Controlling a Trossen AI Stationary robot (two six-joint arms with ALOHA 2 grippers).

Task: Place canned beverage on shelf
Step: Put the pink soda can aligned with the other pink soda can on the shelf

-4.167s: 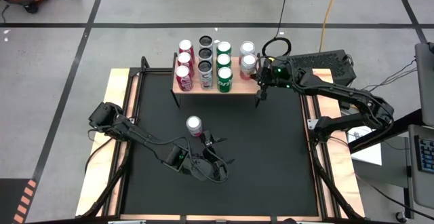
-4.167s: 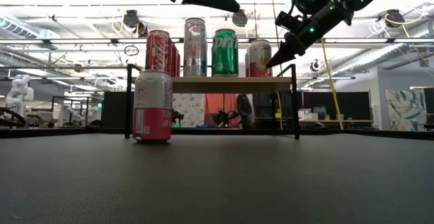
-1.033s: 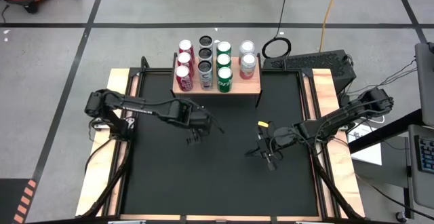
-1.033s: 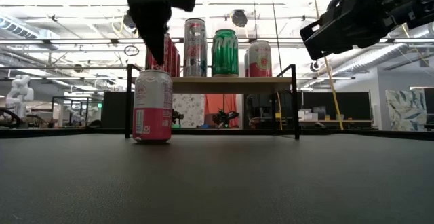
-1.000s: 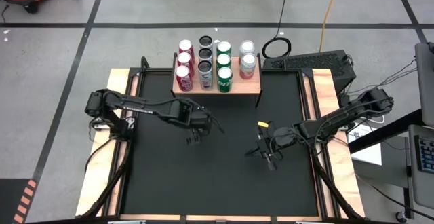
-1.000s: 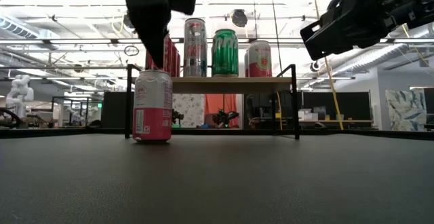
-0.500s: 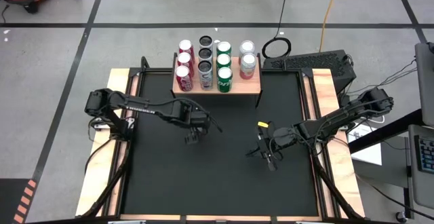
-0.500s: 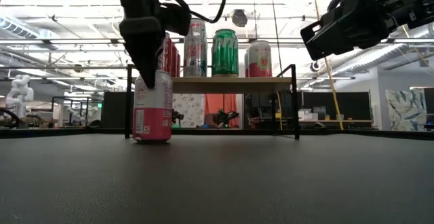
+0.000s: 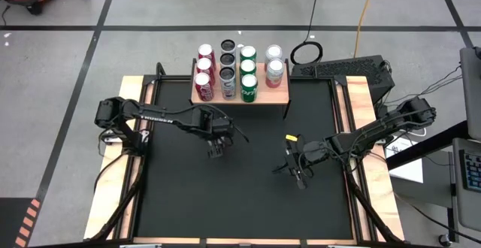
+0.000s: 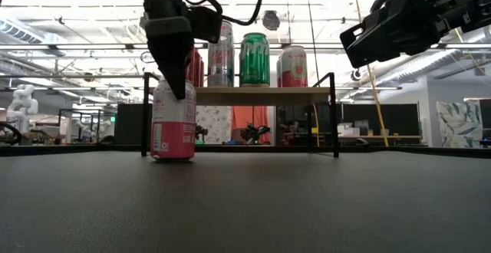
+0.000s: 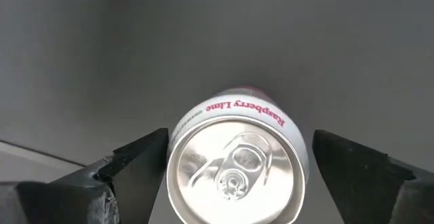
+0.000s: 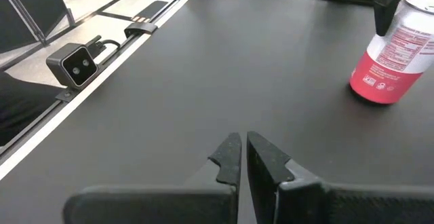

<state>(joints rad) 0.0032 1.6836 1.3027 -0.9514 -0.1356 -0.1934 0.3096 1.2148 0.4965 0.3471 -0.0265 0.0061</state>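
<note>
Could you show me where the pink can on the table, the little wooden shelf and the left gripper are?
pink can (image 10: pixel 173 130): low view, middle of its side wall.
shelf (image 10: pixel 253 93): low view, front edge of the wooden board.
left gripper (image 11: pixel 234 157): left wrist view, midway between the open fingertips, over the can's top.

Pink-red can (image 10: pixel 173 129) stands upright on the black mat before the can-laden shelf (image 10: pixel 253 93)

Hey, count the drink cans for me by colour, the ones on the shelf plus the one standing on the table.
Red cans: 3
Green cans: 3
Silver cans with dark tops: 3
Pink cans: 3
Total: 12
</note>
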